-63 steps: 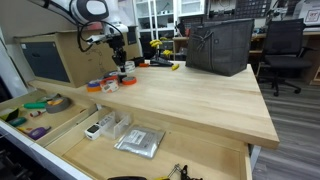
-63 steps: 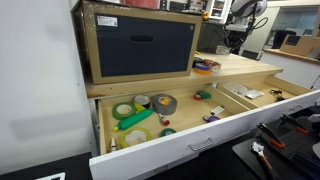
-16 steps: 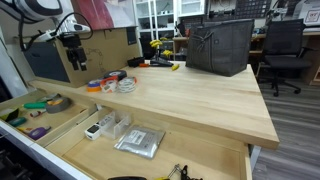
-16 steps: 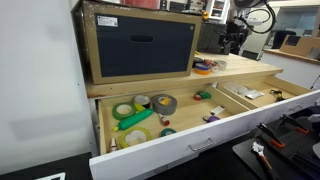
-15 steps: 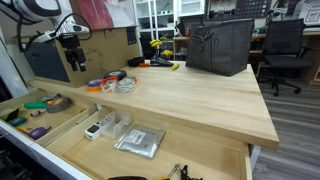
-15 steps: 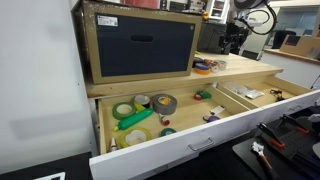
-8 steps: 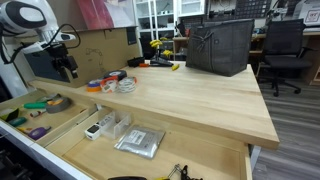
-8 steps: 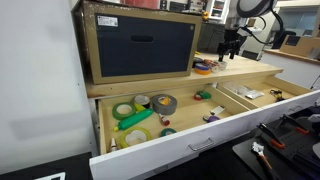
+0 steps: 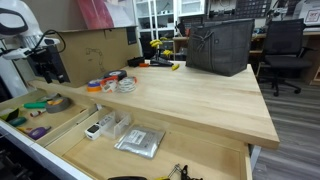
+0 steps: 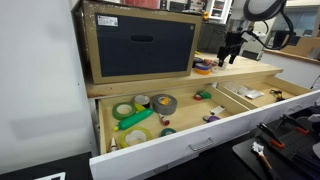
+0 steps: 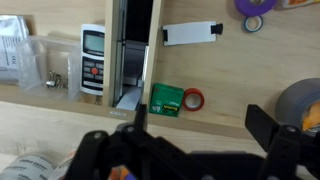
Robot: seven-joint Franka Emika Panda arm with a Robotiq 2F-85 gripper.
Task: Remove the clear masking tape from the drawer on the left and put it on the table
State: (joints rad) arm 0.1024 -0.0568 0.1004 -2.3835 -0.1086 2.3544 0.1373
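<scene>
The clear masking tape point(image 9: 125, 86), a whitish ring, lies on the table point(image 9: 190, 100) next to the orange, blue and red-black rolls point(image 9: 103, 83). My gripper point(image 9: 50, 76) hangs open and empty to the left of them, past the table's end and above the open drawer point(image 9: 20, 134). In an exterior view the gripper point(image 10: 230, 58) hovers near the rolls point(image 10: 203, 67). In the wrist view the gripper point(image 11: 200, 130) stands wide open above a green box point(image 11: 167, 99), a small red roll point(image 11: 193, 99) and a grey roll point(image 11: 305, 105).
The drawer point(image 10: 170, 150) holds green rolls point(image 10: 123, 110) and a grey roll point(image 10: 163, 102). A wider drawer point(image 9: 110, 128) carries a clear organiser and a plastic bag point(image 9: 138, 142). A dark bin point(image 9: 218, 45) stands on the table. A cardboard box point(image 10: 140, 45) sits above the drawer.
The arm has swung away from the tape rolls on the table toward the left, out over the drawer. The gripper has opened and is empty. The clear tape has moved.
</scene>
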